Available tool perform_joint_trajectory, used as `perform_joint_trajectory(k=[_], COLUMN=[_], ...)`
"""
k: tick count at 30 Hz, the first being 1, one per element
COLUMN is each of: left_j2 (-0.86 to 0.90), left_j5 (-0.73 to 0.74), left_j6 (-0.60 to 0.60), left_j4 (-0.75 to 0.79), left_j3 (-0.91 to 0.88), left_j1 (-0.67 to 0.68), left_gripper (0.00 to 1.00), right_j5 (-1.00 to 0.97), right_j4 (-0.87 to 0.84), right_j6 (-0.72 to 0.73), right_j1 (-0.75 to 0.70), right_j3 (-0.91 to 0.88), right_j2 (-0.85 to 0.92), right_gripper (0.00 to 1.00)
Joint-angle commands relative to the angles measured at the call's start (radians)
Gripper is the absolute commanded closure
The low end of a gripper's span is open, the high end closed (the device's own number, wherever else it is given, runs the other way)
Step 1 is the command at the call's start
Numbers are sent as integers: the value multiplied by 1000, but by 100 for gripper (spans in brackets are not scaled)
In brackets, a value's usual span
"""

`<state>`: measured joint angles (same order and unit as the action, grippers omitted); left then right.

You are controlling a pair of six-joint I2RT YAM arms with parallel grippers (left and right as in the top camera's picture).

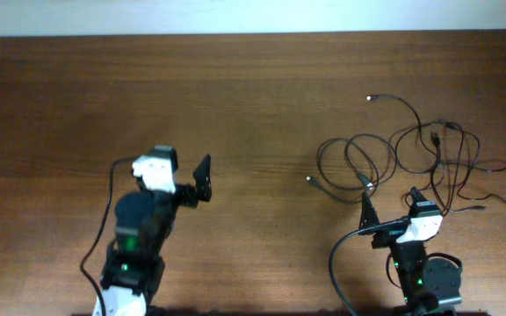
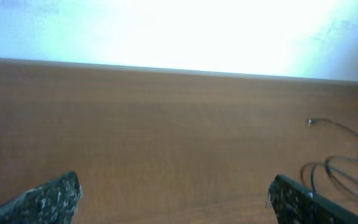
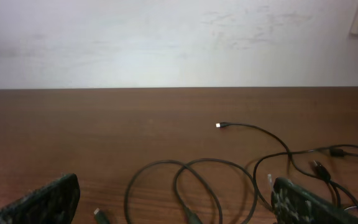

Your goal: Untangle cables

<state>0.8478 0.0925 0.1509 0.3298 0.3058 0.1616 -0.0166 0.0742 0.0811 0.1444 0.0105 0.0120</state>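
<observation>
Several thin black cables [image 1: 435,138] lie tangled in loose loops on the right half of the wooden table [image 1: 235,88]. One silver-tipped end [image 1: 370,97] lies at the far side and another [image 1: 309,179] lies left of the bunch. My right gripper [image 1: 390,200] hovers open at the near edge of the tangle. In the right wrist view two crossing loops [image 3: 204,160] lie between and ahead of its spread fingers, gripper [image 3: 176,199] empty. My left gripper [image 1: 183,175] is open and empty, well left of the cables. The left wrist view catches some cable loops [image 2: 347,168] at far right.
The table's far edge meets a pale wall [image 3: 166,43]. Thicker black leads run along both black-and-white arms near the front edge, one of them [image 1: 336,263] curving beside the right arm's base.
</observation>
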Motion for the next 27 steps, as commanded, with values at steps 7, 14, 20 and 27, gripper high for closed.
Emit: perform_joint_trajectory(k=[7, 14, 20, 27], left_j2=[-288, -641, -766, -843], left_j5=[-90, -119, -115, -80], left_j6=[-10, -60, -151, -166], left_j4=[34, -363, -414, -414], left_j3=[-296, -297, -297, -297], left_j1=[-32, -35, -41, -40], left_gripper=[1, 1, 1, 1], right_j5=[-2, -2, -2, -2], right_j4=[7, 7, 7, 7], right_j6=[1, 1, 1, 1], right_j1=[-7, -7, -7, -7], right_j3=[-5, -5, -5, -5], right_j2=[-8, -8, -8, -8], right_gripper=[2, 2, 2, 2])
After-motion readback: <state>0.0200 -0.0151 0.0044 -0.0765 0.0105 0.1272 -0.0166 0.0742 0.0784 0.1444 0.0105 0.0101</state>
